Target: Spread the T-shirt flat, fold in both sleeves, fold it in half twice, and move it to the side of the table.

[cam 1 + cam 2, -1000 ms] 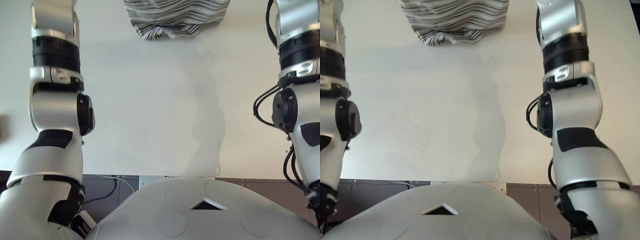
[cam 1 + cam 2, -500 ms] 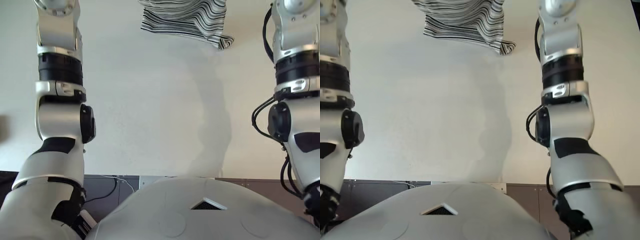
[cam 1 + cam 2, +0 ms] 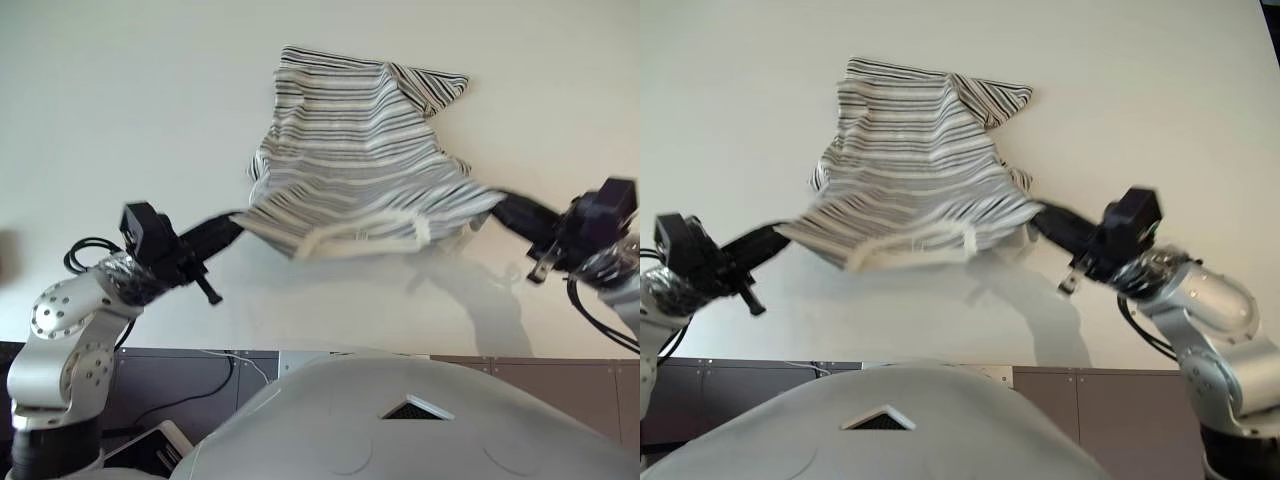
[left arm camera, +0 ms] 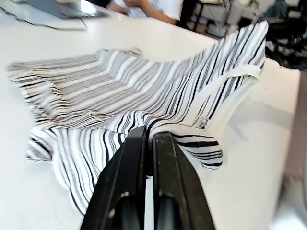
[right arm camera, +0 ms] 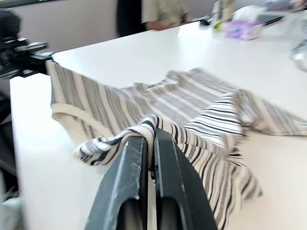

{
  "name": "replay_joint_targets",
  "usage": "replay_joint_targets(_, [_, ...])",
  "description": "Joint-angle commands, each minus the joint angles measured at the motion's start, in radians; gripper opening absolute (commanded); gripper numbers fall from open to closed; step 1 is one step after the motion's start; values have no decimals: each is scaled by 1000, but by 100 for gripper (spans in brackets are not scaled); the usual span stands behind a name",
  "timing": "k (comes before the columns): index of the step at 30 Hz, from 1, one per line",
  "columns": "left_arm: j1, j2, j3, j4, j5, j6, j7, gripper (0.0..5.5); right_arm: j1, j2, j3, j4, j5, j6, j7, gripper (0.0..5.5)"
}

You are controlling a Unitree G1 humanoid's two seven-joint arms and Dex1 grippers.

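Observation:
A black-and-white striped T-shirt (image 3: pixel 350 150) is stretched across the white table (image 3: pixel 120 110), its far part lying on the surface and its near edge lifted. My left gripper (image 3: pixel 238 222) is shut on the shirt's near left corner, and my right gripper (image 3: pixel 495 205) is shut on the near right corner. The pale collar band (image 3: pixel 365 235) hangs along the raised near edge. In the left wrist view the black fingers (image 4: pixel 144 158) pinch striped fabric (image 4: pixel 144 91). In the right wrist view the fingers (image 5: pixel 148 158) clamp a fold of the shirt (image 5: pixel 192 100).
The table's near edge (image 3: pixel 330 348) runs just in front of both arms. Bare tabletop lies to the left and right of the shirt. Cables (image 3: pixel 215 375) hang below the edge at the left.
Both arms have swung down and towards me, lowering the shirt from the air onto the table, where it now lies spread out wider.

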State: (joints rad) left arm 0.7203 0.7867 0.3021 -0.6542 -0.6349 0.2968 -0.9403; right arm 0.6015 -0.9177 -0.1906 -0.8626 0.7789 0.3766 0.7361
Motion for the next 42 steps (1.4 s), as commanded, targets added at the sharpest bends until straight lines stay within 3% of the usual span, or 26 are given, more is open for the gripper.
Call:
replay_joint_targets(1, [161,47,-109,29,353,-155,13,65,140,-100,135,23,-388,-68,15,46])
replay_joint_targets(4, [213,13,-129,90,474,-255,43,110,203,-105,161,119,-559,-186,44,101])
replay_joint_targets(8, [259,-14,-101,163,490,-319,43,162,293,-94,125,158,-595,-292,124,166])
replay_joint_targets(10, [268,-26,-61,263,452,-320,30,195,344,-94,67,159,-508,-293,207,204])
replay_joint_targets(13, [265,-40,32,358,244,-175,-41,208,313,-45,-44,148,-262,-197,249,250])
replay_joint_targets(16, [180,-20,141,358,29,-4,-50,208,133,-8,-162,180,51,-51,143,272])
replay_joint_targets(18, [-4,-38,193,328,-146,120,69,208,-32,10,-141,221,86,32,25,272])
replay_joint_targets(20, [-213,-81,115,243,-205,192,203,208,-171,30,74,299,-173,47,-55,272])
replay_joint_targets(22, [-326,-114,-30,207,-109,195,256,208,-258,63,246,380,-348,43,-87,272])
replay_joint_targets(27, [-322,-92,-392,355,344,16,264,208,-432,161,458,632,-628,3,-148,272])
replay_joint_targets(32, [-375,-127,-418,607,525,-105,371,208,-556,112,422,870,-746,-78,-142,272])
replay_joint_targets(35, [-399,-207,-407,575,522,-169,444,208,-631,109,417,981,-785,-122,-128,272])
replay_joint_targets(39, [-396,-328,-424,428,518,-144,549,208,-605,112,367,933,-776,-141,-129,272])
replay_joint_targets(42, [-398,-379,-441,340,547,-103,598,208,-572,133,235,744,-632,-106,-100,272])
